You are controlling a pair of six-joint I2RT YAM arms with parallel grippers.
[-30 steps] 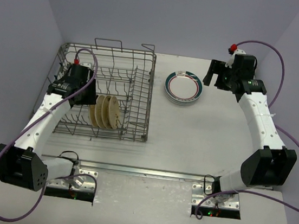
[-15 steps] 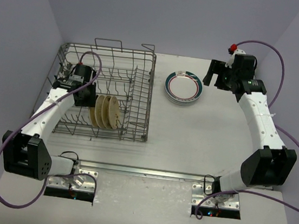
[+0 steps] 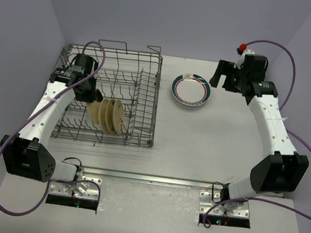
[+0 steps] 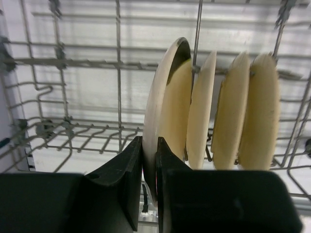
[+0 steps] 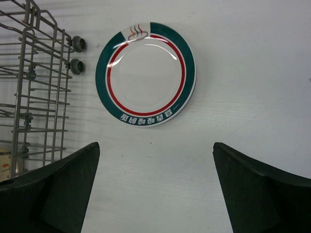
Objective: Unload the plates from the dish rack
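Since the left fingers (image 4: 124, 179) pinch the rim of the end plate (image 4: 163, 97), upright on edge in the rack (image 4: 118, 87) beside three others (image 4: 228, 111), its way out looks straight up; the right fingers (image 5: 58, 189) hang spread over the desk (image 5: 243, 73).

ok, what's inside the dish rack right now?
Tan plates stand upright in a row in the dish rack; the left gripper pinches the end one's rim. They overlap, so the exact count is unclear; the gripper hides their lower edges.
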